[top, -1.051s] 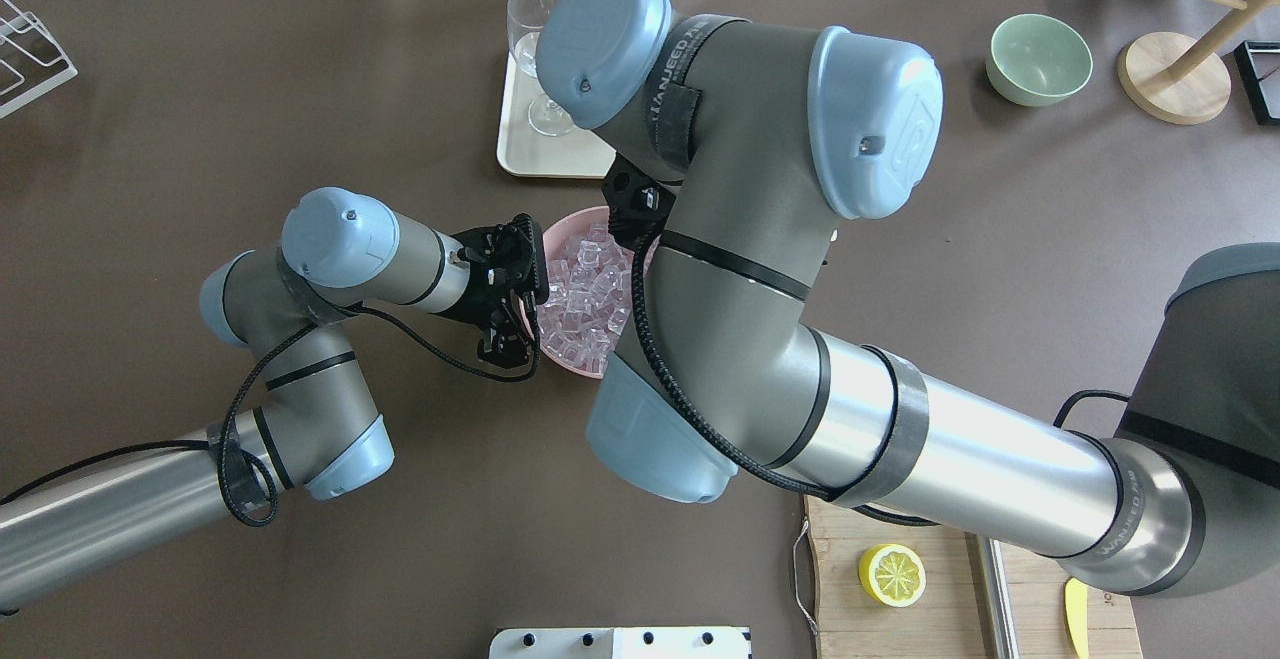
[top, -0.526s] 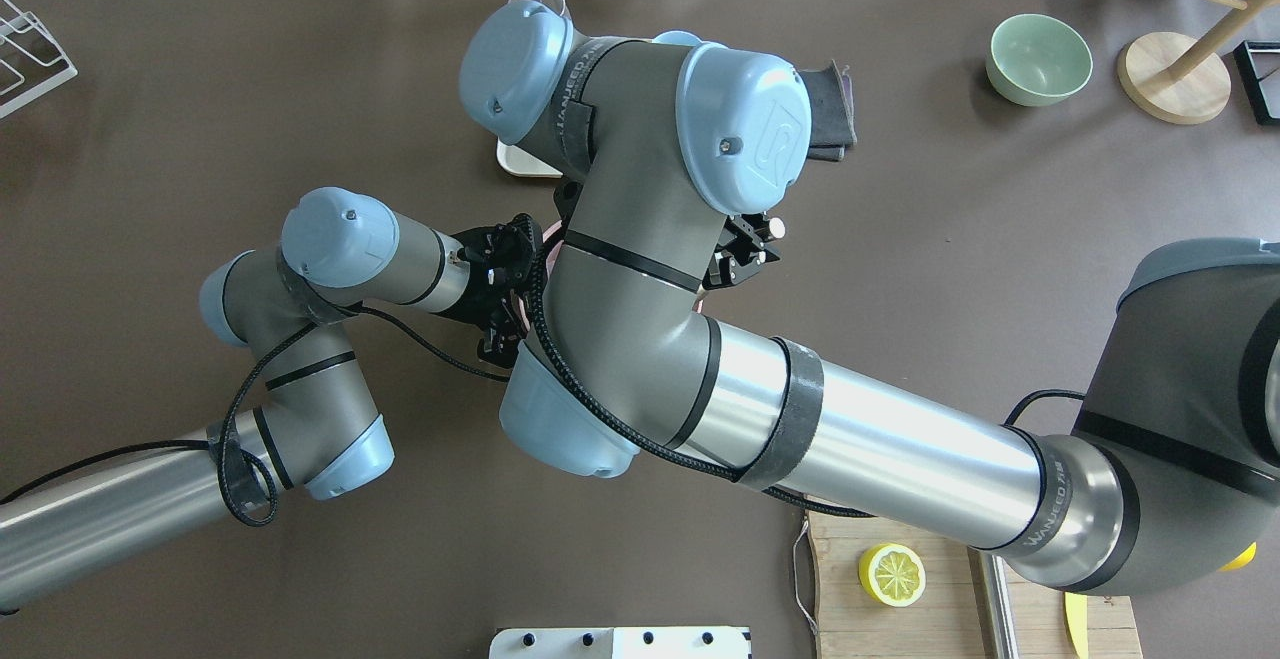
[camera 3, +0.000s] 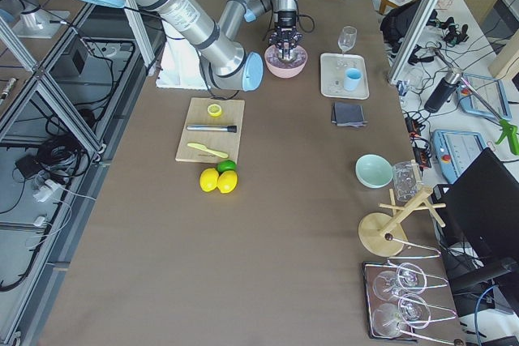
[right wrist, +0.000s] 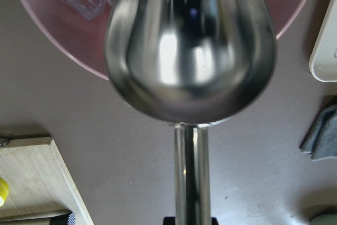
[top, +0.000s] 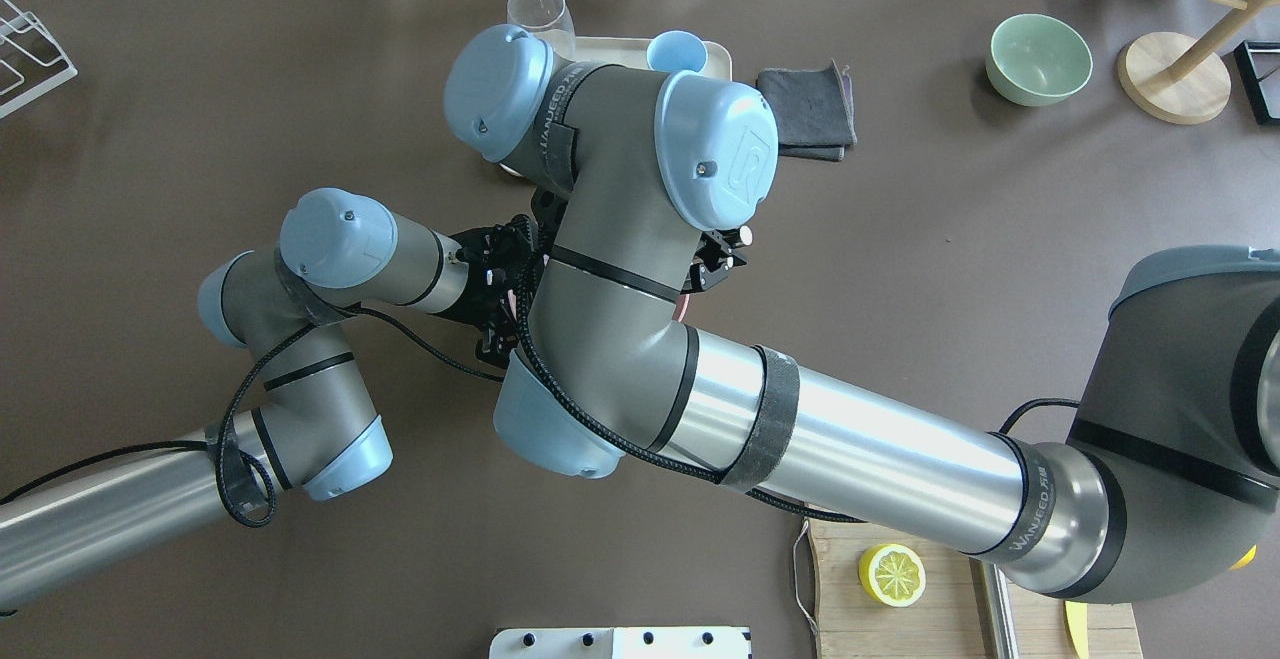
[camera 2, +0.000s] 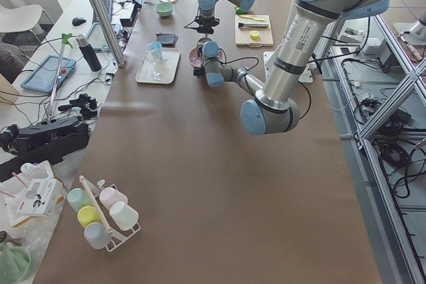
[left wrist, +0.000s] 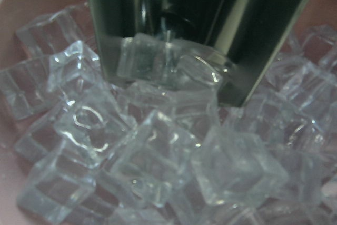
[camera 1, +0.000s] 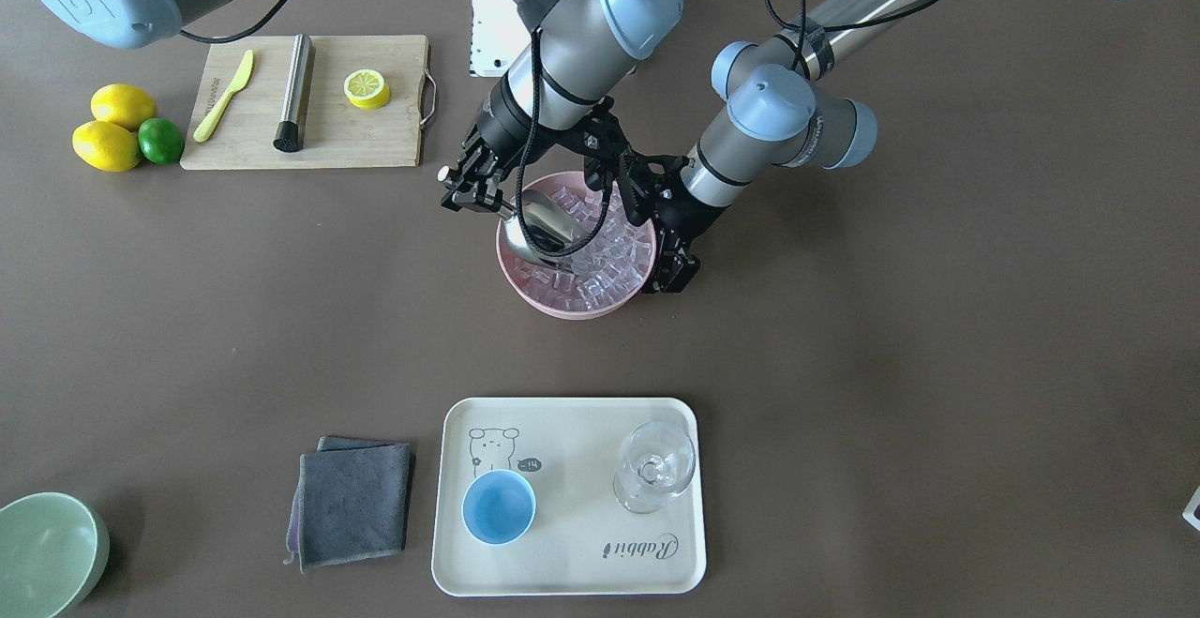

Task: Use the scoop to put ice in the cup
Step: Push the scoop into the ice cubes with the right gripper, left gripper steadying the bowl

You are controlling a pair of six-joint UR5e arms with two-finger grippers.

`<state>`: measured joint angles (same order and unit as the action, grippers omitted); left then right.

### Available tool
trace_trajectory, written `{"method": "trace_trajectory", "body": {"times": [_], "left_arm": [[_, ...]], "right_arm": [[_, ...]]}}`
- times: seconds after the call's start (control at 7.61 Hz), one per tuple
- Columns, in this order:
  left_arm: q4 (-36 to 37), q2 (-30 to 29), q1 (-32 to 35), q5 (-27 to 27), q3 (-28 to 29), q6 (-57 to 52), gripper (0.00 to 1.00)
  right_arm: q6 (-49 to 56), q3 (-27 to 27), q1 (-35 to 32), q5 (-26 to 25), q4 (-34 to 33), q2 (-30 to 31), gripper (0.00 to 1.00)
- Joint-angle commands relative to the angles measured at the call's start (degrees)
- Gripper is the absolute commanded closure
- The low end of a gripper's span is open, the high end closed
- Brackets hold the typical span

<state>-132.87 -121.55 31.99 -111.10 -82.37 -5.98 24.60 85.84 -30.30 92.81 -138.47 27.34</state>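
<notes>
Cup (camera 1: 498, 505) sits empty on tray (camera 1: 572, 573), well apart from pink bowl (camera 1: 562, 308), so no ice in it yet. Scoop (camera 1: 539, 224) is down in the bowl w/ its mouth in the ice (camera 1: 614, 266). R claw (camera 1: 476, 190) is clamped on its handle. L claw (camera 1: 671, 243) is at the bowl's side; can't tell if apart.

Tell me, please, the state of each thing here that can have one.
scoop: tip dug into the ice.
right gripper: shut on the scoop's handle.
ice: piled in the pink bowl.
cup: upright, empty, on the tray.
stemmed glass: upright, empty.
left gripper: at the pink bowl's rim; grip unclear.
</notes>
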Motion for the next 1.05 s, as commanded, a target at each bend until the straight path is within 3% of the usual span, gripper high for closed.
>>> {"method": "trace_trajectory", "body": {"times": [0.0,0.26,0.66,0.92], "left_arm": [[-0.02,0.18,0.0,0.0,-0.16,0.0,0.01],[-0.02,0.18,0.0,0.0,-0.16,0.0,0.01],[-0.46,0.97,0.17,-0.17,-0.43,-0.09,0.01],[-0.46,0.97,0.18,-0.44,-0.43,0.0,0.01]], "right_arm": [[-0.43,6.75,0.16,0.09,7.05,7.25,1.0],[-0.78,12.49,0.07,0.36,13.54,13.24,1.0],[-7.53,10.85,0.07,1.4,27.08,18.61,1.0],[-10.08,11.36,0.07,4.83,30.53,19.5,1.0]]}}
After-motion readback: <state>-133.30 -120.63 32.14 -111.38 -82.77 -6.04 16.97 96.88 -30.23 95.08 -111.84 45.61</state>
